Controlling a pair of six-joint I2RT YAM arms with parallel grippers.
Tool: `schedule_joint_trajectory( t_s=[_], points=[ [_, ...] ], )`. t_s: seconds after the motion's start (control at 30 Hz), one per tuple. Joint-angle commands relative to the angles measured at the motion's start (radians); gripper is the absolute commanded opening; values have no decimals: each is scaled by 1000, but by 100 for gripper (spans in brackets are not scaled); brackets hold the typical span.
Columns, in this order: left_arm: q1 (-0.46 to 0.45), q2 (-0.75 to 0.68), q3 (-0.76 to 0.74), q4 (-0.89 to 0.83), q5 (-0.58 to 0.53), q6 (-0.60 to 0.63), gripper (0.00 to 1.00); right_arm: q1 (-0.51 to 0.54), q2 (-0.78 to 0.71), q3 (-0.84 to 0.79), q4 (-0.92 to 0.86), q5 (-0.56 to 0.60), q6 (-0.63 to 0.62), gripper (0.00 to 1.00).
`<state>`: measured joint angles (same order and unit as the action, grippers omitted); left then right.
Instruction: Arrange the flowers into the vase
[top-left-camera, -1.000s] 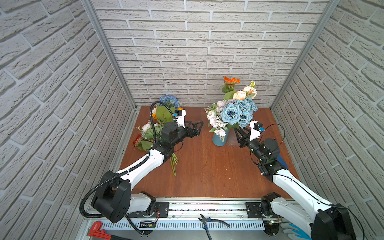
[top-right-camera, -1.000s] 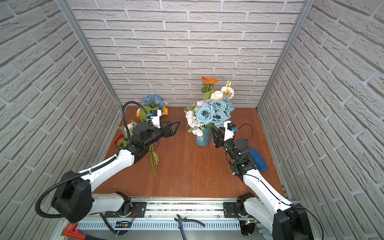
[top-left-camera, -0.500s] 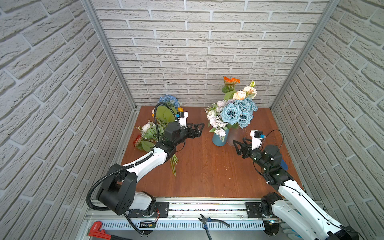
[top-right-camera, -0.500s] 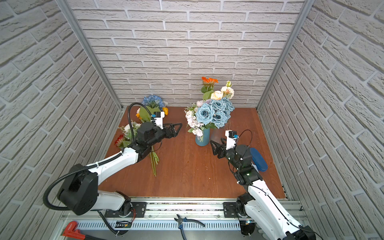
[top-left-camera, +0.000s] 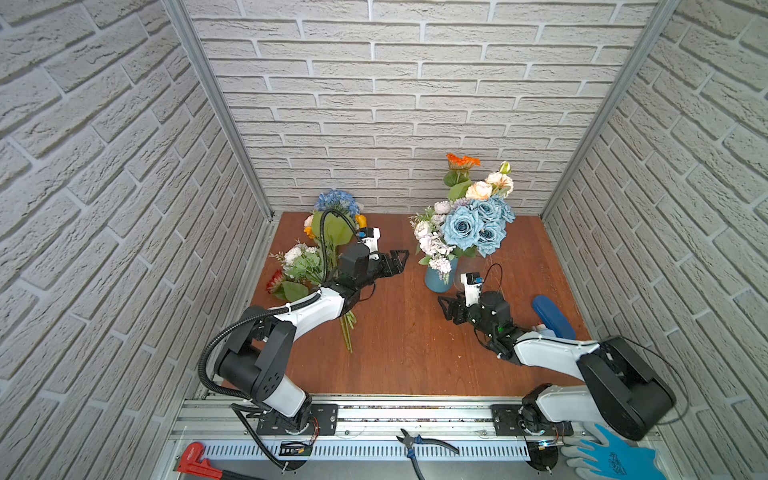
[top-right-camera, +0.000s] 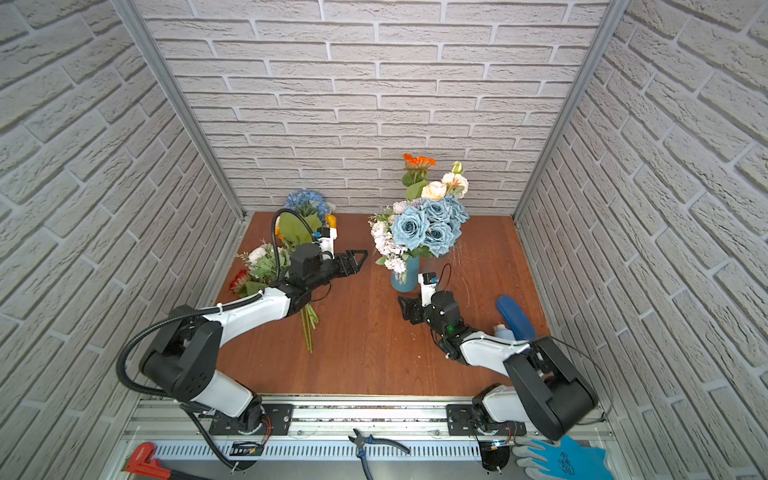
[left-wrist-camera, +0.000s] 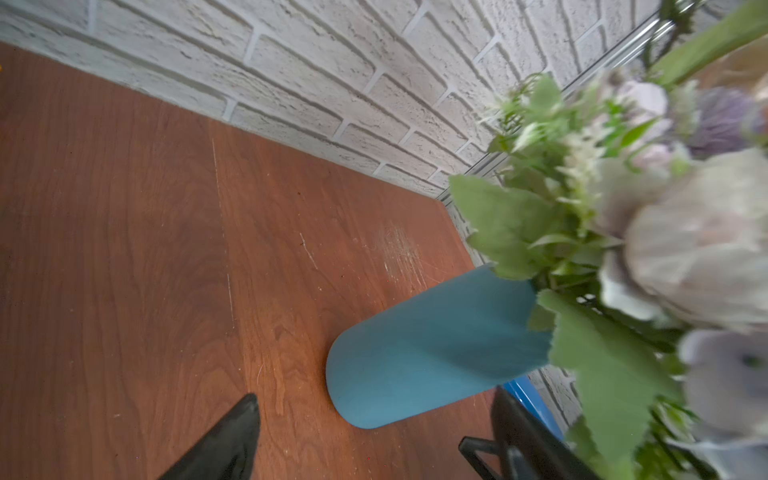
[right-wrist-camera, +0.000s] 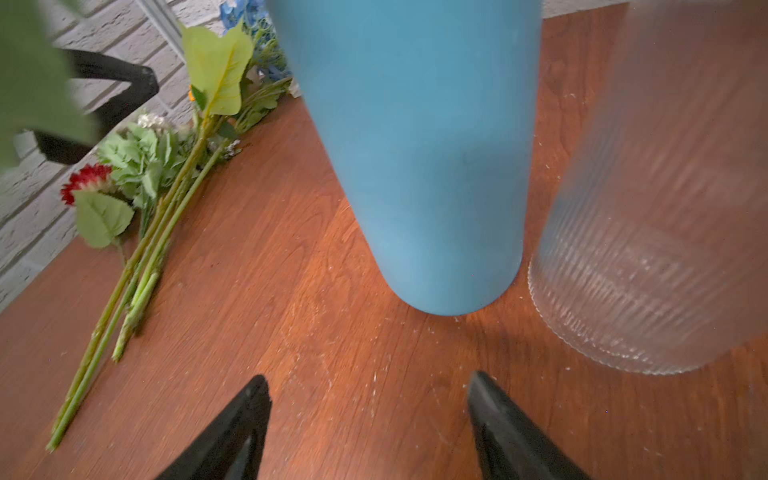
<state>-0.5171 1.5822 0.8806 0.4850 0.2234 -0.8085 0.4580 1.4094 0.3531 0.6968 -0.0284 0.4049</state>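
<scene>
A blue vase (top-left-camera: 440, 279) (top-right-camera: 404, 278) (left-wrist-camera: 432, 345) (right-wrist-camera: 415, 145) stands upright at the back middle. It holds flowers: blue roses (top-left-camera: 473, 226), white and lilac blooms (top-left-camera: 432, 245) (left-wrist-camera: 698, 257), peach blooms (top-left-camera: 478, 191) and an orange daisy (top-left-camera: 462, 160). More flowers lie flat at the back left: a blue hydrangea (top-left-camera: 336, 201), a white bunch (top-left-camera: 299, 257), a red bloom (right-wrist-camera: 85, 178) and green stems (top-left-camera: 347, 328) (right-wrist-camera: 124, 291). My left gripper (top-left-camera: 404, 261) (top-right-camera: 363, 261) (left-wrist-camera: 374, 405) hovers open and empty just left of the vase. My right gripper (top-left-camera: 444, 309) (top-right-camera: 402, 308) (right-wrist-camera: 368, 386) is open and empty in front of it.
A clear ribbed glass vase (right-wrist-camera: 648, 249) (top-left-camera: 471, 270) stands against the blue vase's right side. A blue oblong object (top-left-camera: 552, 316) lies at the right by the right arm. Pliers (top-left-camera: 419, 442), a red wrench (top-left-camera: 195, 457) and a blue glove (top-left-camera: 611, 457) lie on the front rail. Brick walls close three sides.
My right gripper has drawn back from the bouquet toward the front, dropped lower, and its jaws stand wider. The left gripper has also dropped lower.
</scene>
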Motion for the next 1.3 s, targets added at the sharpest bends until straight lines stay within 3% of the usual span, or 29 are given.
schedule_joint_trajectory(
  t_s=[0.0,0.53,0.83,1.27],
  points=[
    [6,61,51,12,-19,-65,76,37,97,2,261,95,96,71],
    [4,274,140,125,57,-201,76,111,423,42,591,389,220,70],
    [-3,365,218,124,69,-232,76,111,492,80,623,414,235,69],
    [-9,419,271,128,87,-242,76,103,506,195,500,387,217,69]
  ],
)
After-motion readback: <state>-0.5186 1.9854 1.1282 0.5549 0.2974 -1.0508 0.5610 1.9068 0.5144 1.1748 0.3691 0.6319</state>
